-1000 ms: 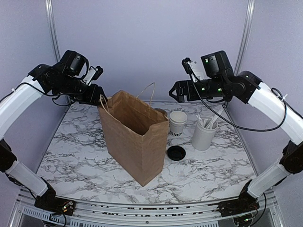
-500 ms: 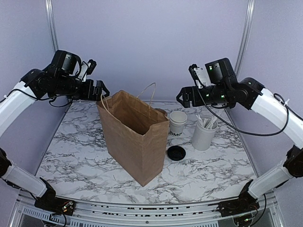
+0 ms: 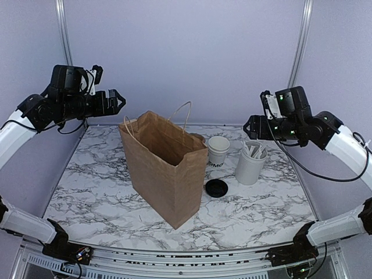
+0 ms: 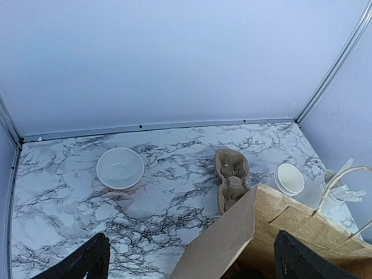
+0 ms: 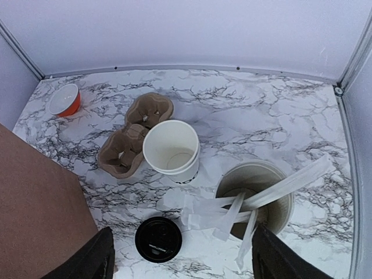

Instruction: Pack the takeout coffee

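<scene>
The white paper cup point(image 3: 218, 150) stands open and upright right of the brown paper bag point(image 3: 165, 168); it also shows in the right wrist view point(image 5: 172, 150) and the left wrist view point(image 4: 289, 179). Its black lid point(image 3: 216, 188) lies flat on the table in front of it, also in the right wrist view point(image 5: 158, 239). My left gripper point(image 3: 116, 100) is open and empty, high above the bag's back left corner. My right gripper point(image 3: 251, 125) is open and empty, high above the utensil cylinder, to the right of the cup.
The bag stands open in the table's middle, its handles up. A white cylinder of wrapped utensils point(image 3: 251, 163) stands right of the cup. A brown cardboard cup carrier point(image 5: 133, 136) lies behind the cup. A small bowl point(image 4: 120, 167) sits behind the bag.
Both arms have drawn outward from the bag: the left gripper up and to the left, the right gripper to the right and a little lower. The cup, lid and bag have not moved.
</scene>
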`<action>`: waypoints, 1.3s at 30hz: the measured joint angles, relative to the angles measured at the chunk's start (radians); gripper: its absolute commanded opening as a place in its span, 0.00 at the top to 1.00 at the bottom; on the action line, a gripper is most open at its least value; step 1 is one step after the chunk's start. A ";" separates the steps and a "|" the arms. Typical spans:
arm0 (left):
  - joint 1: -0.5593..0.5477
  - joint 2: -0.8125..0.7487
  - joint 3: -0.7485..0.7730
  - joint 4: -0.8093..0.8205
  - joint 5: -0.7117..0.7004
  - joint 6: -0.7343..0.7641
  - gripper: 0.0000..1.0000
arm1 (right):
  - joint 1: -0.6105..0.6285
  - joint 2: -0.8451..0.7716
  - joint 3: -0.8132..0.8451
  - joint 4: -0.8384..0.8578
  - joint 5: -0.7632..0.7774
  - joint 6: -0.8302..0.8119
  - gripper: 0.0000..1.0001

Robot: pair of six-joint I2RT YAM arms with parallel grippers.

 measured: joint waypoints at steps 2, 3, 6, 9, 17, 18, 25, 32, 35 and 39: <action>0.000 -0.004 -0.009 0.013 -0.014 -0.004 0.01 | 0.000 -0.023 -0.012 -0.012 0.018 0.008 0.33; 0.000 -0.006 -0.013 0.020 -0.021 -0.005 0.01 | 0.000 -0.033 -0.016 -0.020 0.027 0.013 0.37; 0.000 -0.016 -0.022 0.035 -0.042 -0.009 0.01 | 0.000 -0.056 -0.036 -0.051 0.049 0.035 0.46; 0.000 -0.023 -0.023 0.050 -0.056 -0.013 0.01 | -0.001 -0.066 -0.062 -0.074 0.067 0.056 0.50; 0.000 -0.032 -0.037 0.082 -0.069 -0.016 0.01 | -0.037 -0.067 -0.122 -0.120 0.086 0.087 0.55; 0.000 -0.032 -0.040 0.083 -0.069 -0.016 0.01 | -0.040 -0.067 -0.125 -0.120 0.087 0.087 0.56; 0.000 -0.034 -0.056 0.094 -0.069 -0.016 0.01 | -0.054 -0.061 -0.130 -0.111 0.087 0.085 0.59; 0.000 -0.034 -0.056 0.097 -0.068 -0.016 0.01 | -0.076 -0.043 -0.153 -0.087 0.074 0.081 0.63; 0.000 -0.034 -0.056 0.097 -0.068 -0.017 0.01 | -0.079 -0.032 -0.163 -0.077 0.072 0.080 0.63; 0.000 -0.034 -0.056 0.097 -0.068 -0.017 0.01 | -0.089 -0.029 -0.175 -0.067 0.071 0.077 0.62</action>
